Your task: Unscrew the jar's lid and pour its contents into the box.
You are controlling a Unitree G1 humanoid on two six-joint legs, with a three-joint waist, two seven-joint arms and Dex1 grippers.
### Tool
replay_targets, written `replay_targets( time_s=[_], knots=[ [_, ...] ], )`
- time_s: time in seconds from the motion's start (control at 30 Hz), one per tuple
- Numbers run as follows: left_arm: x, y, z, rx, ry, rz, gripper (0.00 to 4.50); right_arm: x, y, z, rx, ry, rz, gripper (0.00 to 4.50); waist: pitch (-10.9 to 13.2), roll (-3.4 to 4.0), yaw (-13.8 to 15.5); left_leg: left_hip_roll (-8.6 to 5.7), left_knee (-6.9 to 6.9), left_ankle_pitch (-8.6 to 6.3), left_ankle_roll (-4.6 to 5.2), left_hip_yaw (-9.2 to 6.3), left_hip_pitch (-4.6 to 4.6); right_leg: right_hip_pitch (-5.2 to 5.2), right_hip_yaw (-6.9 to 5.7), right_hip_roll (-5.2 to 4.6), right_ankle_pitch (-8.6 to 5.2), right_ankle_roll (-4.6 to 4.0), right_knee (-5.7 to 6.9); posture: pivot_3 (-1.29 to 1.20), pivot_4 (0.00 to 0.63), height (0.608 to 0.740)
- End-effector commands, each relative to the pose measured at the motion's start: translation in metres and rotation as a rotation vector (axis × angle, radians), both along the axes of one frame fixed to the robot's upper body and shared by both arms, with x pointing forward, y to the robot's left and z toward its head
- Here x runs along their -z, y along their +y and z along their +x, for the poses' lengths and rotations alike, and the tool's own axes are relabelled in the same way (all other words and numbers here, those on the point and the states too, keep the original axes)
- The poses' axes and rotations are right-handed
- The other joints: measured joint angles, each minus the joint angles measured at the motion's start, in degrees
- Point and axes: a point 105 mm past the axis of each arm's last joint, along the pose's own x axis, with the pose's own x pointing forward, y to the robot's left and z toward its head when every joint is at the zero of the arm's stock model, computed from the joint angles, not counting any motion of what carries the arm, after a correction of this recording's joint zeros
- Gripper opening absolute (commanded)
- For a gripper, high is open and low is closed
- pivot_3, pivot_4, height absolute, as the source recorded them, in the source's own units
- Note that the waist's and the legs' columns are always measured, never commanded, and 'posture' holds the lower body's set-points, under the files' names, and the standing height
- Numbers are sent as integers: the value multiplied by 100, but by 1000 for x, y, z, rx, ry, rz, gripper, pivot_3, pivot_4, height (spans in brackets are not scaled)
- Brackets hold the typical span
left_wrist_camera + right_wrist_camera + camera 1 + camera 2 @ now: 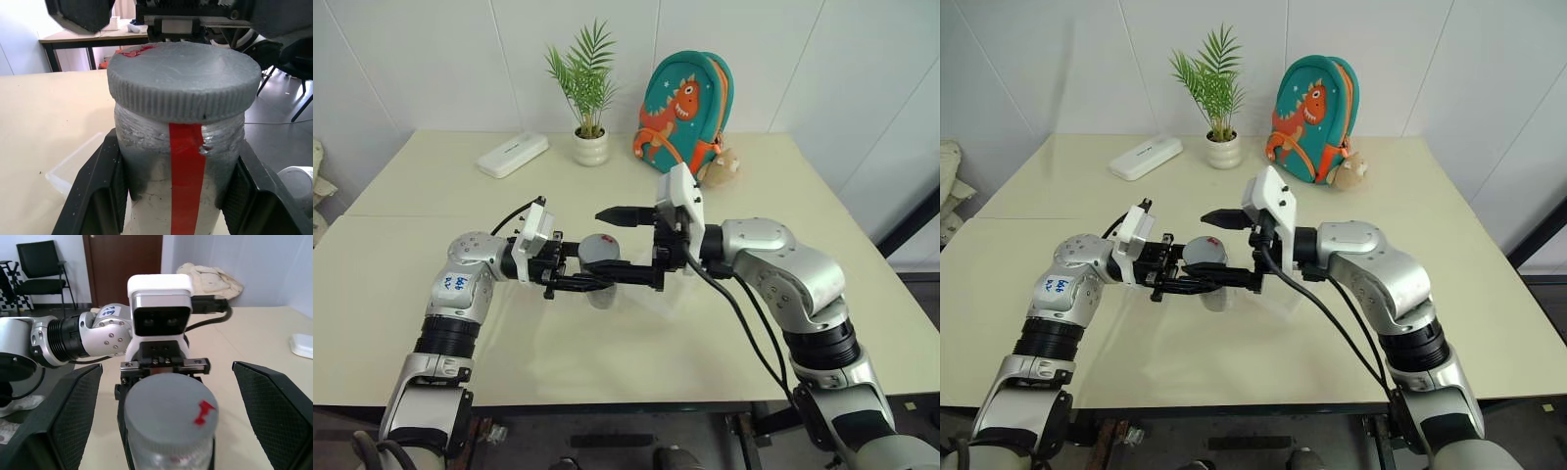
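Note:
My left gripper (582,266) is shut on the silvery-grey jar (186,161) with the red stripe and holds it upright above the table. The grey lid (168,404) with a small red mark sits on top of the jar. From the opposite side my right gripper (619,247) points at the lid, open. Its two black fingers (73,416) stand wide on either side of the lid without touching it. The clear plastic box (68,169) lies on the table just below and to the right of the jar. The contents are hidden inside the jar.
At the back of the cream table (431,294) stand a flat white device (512,155), a white pot with a green plant (590,147), a teal dinosaur backpack (685,108) and a small plush toy (724,166).

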Motion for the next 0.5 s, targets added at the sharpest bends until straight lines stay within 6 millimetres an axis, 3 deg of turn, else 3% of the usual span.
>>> replay_targets(
  time_s=[0.03, 0.3, 0.5],
  knots=[
    [-14, -1, -2, 18, -58, -15, 2010, -12, 9, -1, -9, -46, 25, 4462, 0, 0, 0, 0, 0, 0, 0, 0, 0, 0, 0, 0, 0, 0, 0, 0, 150, 740],
    [-13, -2, -2, 12, -66, -11, 2010, -6, 25, 3, -9, -41, 9, 4462, 0, 1, -5, 1, 0, 0, 0, 0, 0, -1, -1, 1, 0, -1, 2, 0, 150, 740],
    [-11, -1, -2, 6, -69, -7, 2010, 0, 25, 10, 22, -44, -18, 4462, 0, 1, -2, 1, 0, 0, 0, 0, 0, -1, -1, 1, 0, 0, 2, 0, 150, 740]
  ],
)
